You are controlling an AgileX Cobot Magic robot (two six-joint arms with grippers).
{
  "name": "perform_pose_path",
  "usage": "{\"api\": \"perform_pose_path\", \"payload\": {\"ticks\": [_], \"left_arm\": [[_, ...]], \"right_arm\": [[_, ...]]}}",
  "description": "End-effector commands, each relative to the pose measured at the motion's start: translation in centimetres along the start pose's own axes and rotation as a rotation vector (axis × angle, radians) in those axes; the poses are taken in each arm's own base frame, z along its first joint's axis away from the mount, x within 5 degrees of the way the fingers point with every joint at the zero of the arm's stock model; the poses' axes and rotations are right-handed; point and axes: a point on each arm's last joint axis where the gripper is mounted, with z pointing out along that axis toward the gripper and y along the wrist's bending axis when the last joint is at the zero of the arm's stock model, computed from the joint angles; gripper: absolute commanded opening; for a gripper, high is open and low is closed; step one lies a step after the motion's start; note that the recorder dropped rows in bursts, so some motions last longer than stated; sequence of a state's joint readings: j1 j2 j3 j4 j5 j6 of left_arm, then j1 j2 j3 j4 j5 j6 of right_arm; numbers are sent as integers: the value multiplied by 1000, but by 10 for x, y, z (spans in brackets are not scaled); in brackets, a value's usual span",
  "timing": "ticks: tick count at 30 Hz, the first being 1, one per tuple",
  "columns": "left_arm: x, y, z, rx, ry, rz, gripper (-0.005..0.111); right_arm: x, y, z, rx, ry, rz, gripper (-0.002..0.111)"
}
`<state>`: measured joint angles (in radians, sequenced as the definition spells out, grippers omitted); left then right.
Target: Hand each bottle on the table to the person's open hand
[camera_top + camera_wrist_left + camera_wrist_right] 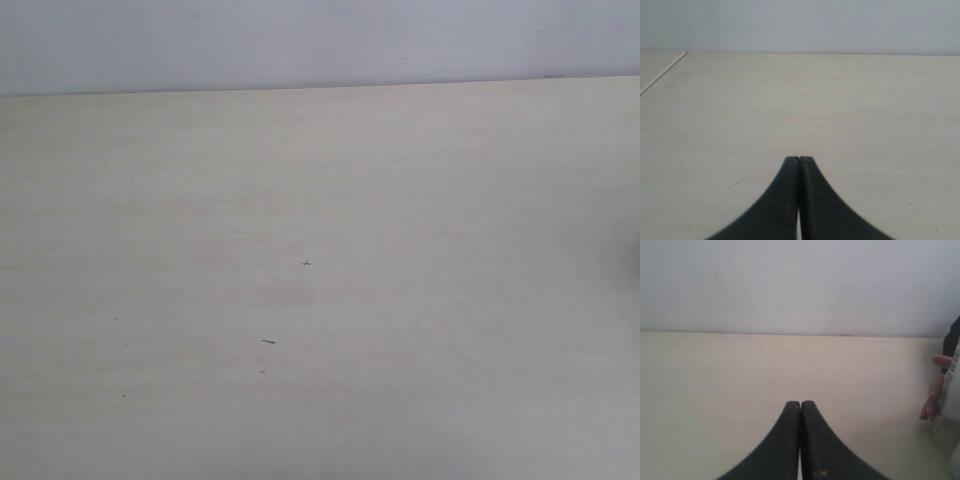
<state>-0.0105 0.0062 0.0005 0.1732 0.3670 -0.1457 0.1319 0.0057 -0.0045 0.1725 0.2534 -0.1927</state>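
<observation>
Pointing level across the table (420, 180), the left tool (799, 159) was clenched, tips pressed together on nothing. The right tool (800, 403) was clenched the same way. Ahead of it and off to one side, the person's hand (934, 395) showed with fingers curled against a pale thing (954, 385); whether a bottle, I could not tell. On the table a dark dash (268, 341) lay at seven o'clock from a tiny cross mark (306, 263).

Plain pale blue-grey wall (320, 40) stands behind the wide pale beige table (420, 180), meeting its far edge in a straight line; light is soft and even over faint wood grain; in the left wrist view a thin light seam (662, 72) runs slantwise across the table.
</observation>
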Motion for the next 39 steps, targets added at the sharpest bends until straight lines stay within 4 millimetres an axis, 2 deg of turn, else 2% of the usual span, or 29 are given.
{"api": "perform_pose_path", "payload": {"ticks": [1,39], "left_arm": [[-1,0,0,1,-13,-2,0],[-1,0,0,1,-13,-2,0]], "right_arm": [[2,-2,0,21,8,87,0],[2,-1,0,17,12,101,0]]}}
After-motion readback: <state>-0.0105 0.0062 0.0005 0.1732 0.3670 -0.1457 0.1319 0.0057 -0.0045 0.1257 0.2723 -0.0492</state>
